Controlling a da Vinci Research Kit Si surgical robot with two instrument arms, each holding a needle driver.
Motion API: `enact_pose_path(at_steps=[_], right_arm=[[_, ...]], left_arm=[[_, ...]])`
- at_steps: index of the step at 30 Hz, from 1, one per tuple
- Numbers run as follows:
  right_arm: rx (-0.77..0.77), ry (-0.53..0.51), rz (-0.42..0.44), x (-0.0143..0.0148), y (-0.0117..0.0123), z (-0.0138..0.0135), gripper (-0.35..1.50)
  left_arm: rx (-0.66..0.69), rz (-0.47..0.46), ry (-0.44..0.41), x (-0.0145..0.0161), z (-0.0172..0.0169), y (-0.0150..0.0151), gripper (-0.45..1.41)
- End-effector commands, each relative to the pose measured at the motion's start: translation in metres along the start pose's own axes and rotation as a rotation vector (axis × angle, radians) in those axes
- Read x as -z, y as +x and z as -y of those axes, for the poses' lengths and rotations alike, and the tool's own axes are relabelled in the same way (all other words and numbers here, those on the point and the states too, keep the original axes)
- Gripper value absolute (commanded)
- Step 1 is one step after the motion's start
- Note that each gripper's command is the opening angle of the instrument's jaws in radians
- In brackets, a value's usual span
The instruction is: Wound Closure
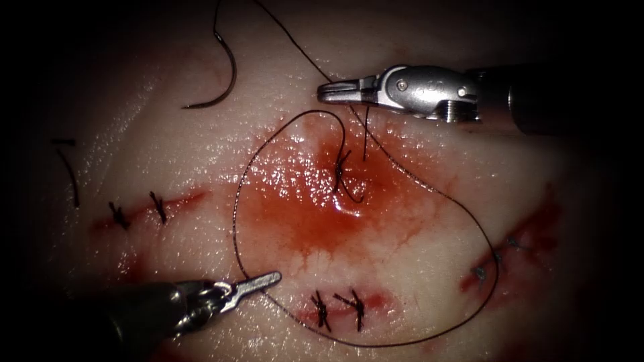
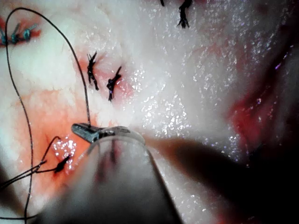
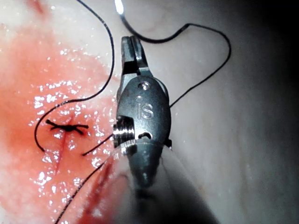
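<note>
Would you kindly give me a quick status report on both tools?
Left tool shut on thread. Right tool shut, holding nothing visible. Needle free on tissue, upper left.

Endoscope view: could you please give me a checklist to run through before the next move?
1. Needle free, lying on the tissue left of the cut, held by neither tool: ok.
2. Knot seated on the cut: ok.
3. Left tool shut on the thread: ok.
4. Right tool shut; whether it grips thread: cannot tell.
5. Thread loop clear of the finished stitches: cannot tell.
</note>
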Motion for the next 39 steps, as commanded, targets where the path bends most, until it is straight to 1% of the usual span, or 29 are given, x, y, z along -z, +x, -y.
enact_pose_path(at_steps=[1, 4, 7, 9, 12, 14, 18, 22, 25, 31, 35, 36, 37, 38, 39], right_arm=[[0.010, 0.004, -0.004, -0.0022, -0.0008, -0.0009, -0.35], [0.027, 0.013, -0.010, -0.0037, -0.0023, -0.0018, -0.35], [0.043, 0.031, -0.016, -0.0053, -0.0044, -0.0018, -0.35], [0.025, 0.047, -0.019, -0.0063, -0.0059, -0.0012, -0.35], [0.006, 0.075, -0.022, -0.0069, -0.0078, 0.0000, -0.35], [-0.007, 0.115, -0.034, -0.0069, -0.0092, 0.0012, -0.35], [-0.024, 0.171, -0.044, -0.0063, -0.0105, 0.0031, -0.35], [-0.068, 0.189, -0.104, -0.0053, -0.0106, 0.0044, -0.35], [-0.077, 0.201, -0.128, -0.0050, -0.0100, 0.0052, -0.35], [-0.096, 0.203, -0.181, -0.0046, -0.0077, 0.0062, -0.35], [-0.106, 0.196, -0.198, -0.0044, -0.0068, 0.0067, -0.35], [-0.118, 0.191, -0.196, -0.0043, -0.0067, 0.0068, -0.32], [-0.132, 0.177, -0.200, -0.0040, -0.0067, 0.0070, 0.02], [-0.145, 0.169, -0.199, -0.0038, -0.0067, 0.0071, 0.17], [-0.159, 0.158, -0.201, -0.0034, -0.0067, 0.0071, 0.26]], left_arm=[[-0.019, -0.002, -0.001, -0.0008, -0.0004, 0.0002, -0.45], [-0.040, -0.002, -0.002, -0.0007, -0.0001, 0.0001, -0.45], [-0.060, -0.005, -0.003, -0.0005, 0.0005, 0.0000, -0.45], [-0.061, -0.010, -0.003, -0.0004, 0.0011, -0.0002, -0.45], [-0.058, -0.020, -0.007, -0.0002, 0.0021, -0.0008, -0.45], [-0.048, -0.022, -0.005, -0.0002, 0.0026, -0.0018, -0.45], [0.008, -0.022, 0.004, -0.0007, 0.0031, -0.0042, -0.45], [0.037, -0.018, 0.008, -0.0021, 0.0026, -0.0062, -0.45], [0.055, -0.014, 0.012, -0.0036, 0.0015, -0.0073, -0.45], [0.098, -0.033, -0.049, -0.0060, -0.0015, -0.0089, -0.45], [0.101, -0.036, -0.091, -0.0069, -0.0034, -0.0096, -0.45], [0.104, -0.033, -0.101, -0.0070, -0.0038, -0.0098, -0.45], [0.106, -0.029, -0.114, -0.0072, -0.0043, -0.0101, -0.45], [0.115, -0.031, -0.119, -0.0072, -0.0046, -0.0103, -0.45], [0.119, -0.032, -0.125, -0.0073, -0.0050, -0.0105, -0.45]])
